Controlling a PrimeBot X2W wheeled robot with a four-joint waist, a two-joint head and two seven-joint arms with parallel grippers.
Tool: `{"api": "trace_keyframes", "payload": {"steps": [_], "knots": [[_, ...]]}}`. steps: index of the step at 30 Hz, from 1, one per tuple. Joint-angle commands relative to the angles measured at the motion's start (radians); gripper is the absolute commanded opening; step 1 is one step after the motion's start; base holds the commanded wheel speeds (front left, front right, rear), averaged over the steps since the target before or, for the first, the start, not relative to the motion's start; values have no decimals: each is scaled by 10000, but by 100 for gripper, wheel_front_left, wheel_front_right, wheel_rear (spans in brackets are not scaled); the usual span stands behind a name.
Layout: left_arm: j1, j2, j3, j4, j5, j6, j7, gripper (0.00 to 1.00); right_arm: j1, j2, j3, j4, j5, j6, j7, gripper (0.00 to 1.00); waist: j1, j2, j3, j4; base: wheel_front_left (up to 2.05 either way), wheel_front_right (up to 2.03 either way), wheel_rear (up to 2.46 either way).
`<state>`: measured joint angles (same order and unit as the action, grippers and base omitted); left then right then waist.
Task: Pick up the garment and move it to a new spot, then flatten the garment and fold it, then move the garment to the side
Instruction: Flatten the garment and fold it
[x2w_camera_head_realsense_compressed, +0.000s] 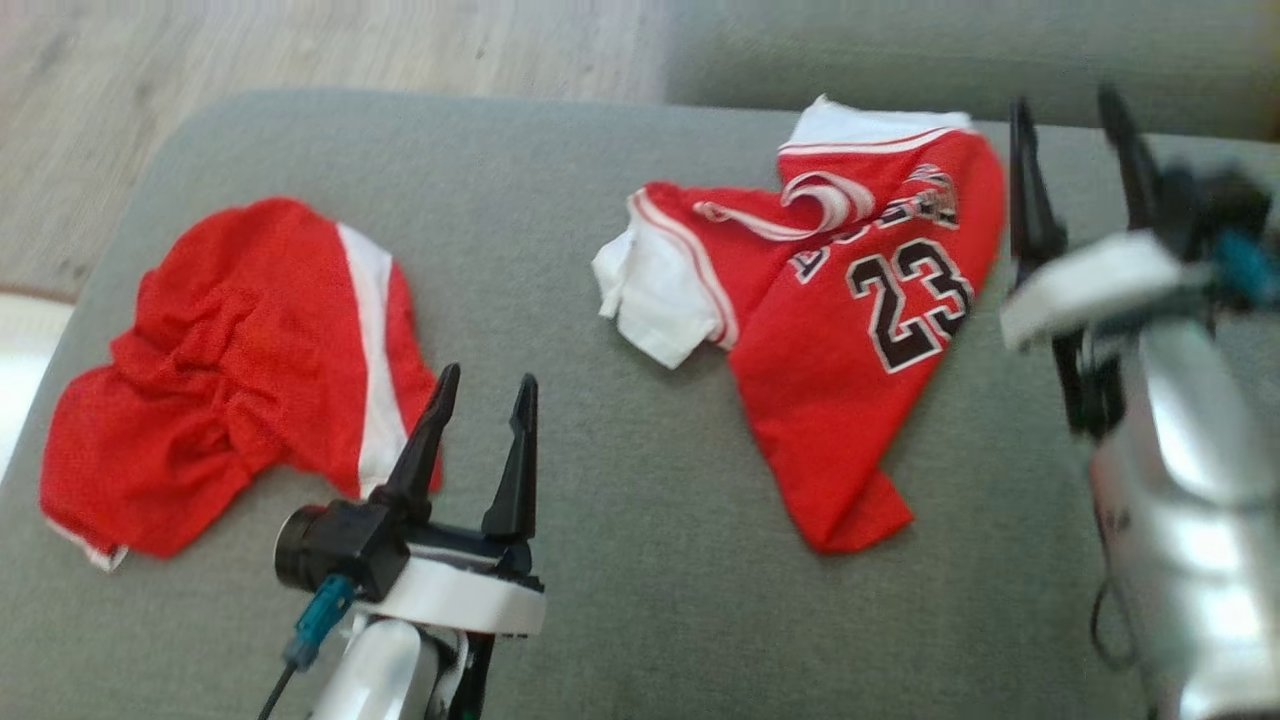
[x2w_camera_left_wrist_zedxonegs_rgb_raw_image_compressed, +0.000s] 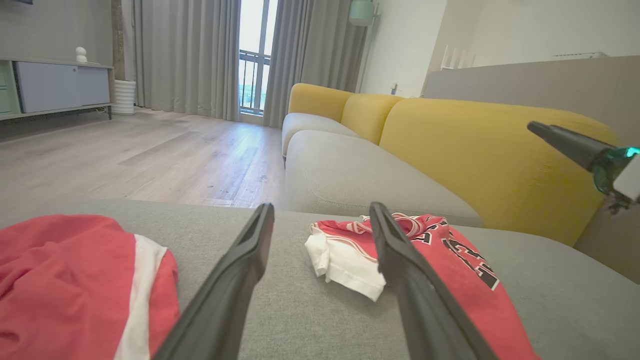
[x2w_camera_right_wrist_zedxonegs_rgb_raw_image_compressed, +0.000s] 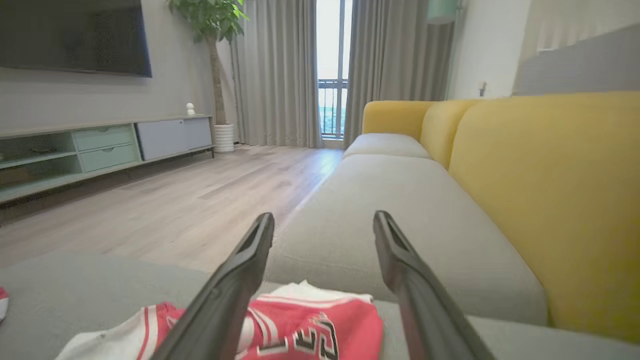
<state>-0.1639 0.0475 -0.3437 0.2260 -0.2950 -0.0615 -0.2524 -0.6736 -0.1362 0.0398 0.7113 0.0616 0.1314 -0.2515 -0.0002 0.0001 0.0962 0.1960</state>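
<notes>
A red jersey (x2w_camera_head_realsense_compressed: 850, 400) with white sleeves and the number 23 lies crumpled and partly folded over on the grey cushion (x2w_camera_head_realsense_compressed: 620, 480), right of centre. My right gripper (x2w_camera_head_realsense_compressed: 1065, 105) hovers open just right of the jersey, holding nothing; in the right wrist view its fingers (x2w_camera_right_wrist_zedxonegs_rgb_raw_image_compressed: 324, 217) spread above the jersey (x2w_camera_right_wrist_zedxonegs_rgb_raw_image_compressed: 320, 325). A red pair of shorts (x2w_camera_head_realsense_compressed: 230, 380) with a white stripe lies bunched at the left. My left gripper (x2w_camera_head_realsense_compressed: 488, 385) stands open beside the shorts' right edge, empty. In the left wrist view, the left gripper (x2w_camera_left_wrist_zedxonegs_rgb_raw_image_compressed: 321, 207) points between the shorts (x2w_camera_left_wrist_zedxonegs_rgb_raw_image_compressed: 65, 280) and the jersey (x2w_camera_left_wrist_zedxonegs_rgb_raw_image_compressed: 450, 280).
The cushion's rounded left edge drops to a wooden floor (x2w_camera_head_realsense_compressed: 300, 50). A grey sofa seat with a yellow back (x2w_camera_left_wrist_zedxonegs_rgb_raw_image_compressed: 475, 155) continues beyond the cushion. Bare grey fabric lies between the two garments and along the front. A low cabinet (x2w_camera_right_wrist_zedxonegs_rgb_raw_image_compressed: 100, 145) stands far across the room.
</notes>
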Motion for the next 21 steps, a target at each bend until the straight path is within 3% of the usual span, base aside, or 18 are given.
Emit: {"api": "trace_keyframes", "payload": {"steps": [1, 13, 21], "knots": [[-141, 28, 462, -364, 128, 38, -93, 100, 466, 233, 16, -671, 106, -7, -100, 100, 2, -1, -336, -349, 0, 0, 0], [382, 28, 499, -292, 245, -18, -93, 100, 4400, 837, -649, -2806, 459, -7, 173, 100, 2, -1, -574, -672, 0, 0, 0], [347, 28, 429, -267, 289, -99, -93, 100, 4789, 857, -416, -3353, 969, -7, 638, 100, 2, -1, -358, -536, 0, 0, 0]]}}
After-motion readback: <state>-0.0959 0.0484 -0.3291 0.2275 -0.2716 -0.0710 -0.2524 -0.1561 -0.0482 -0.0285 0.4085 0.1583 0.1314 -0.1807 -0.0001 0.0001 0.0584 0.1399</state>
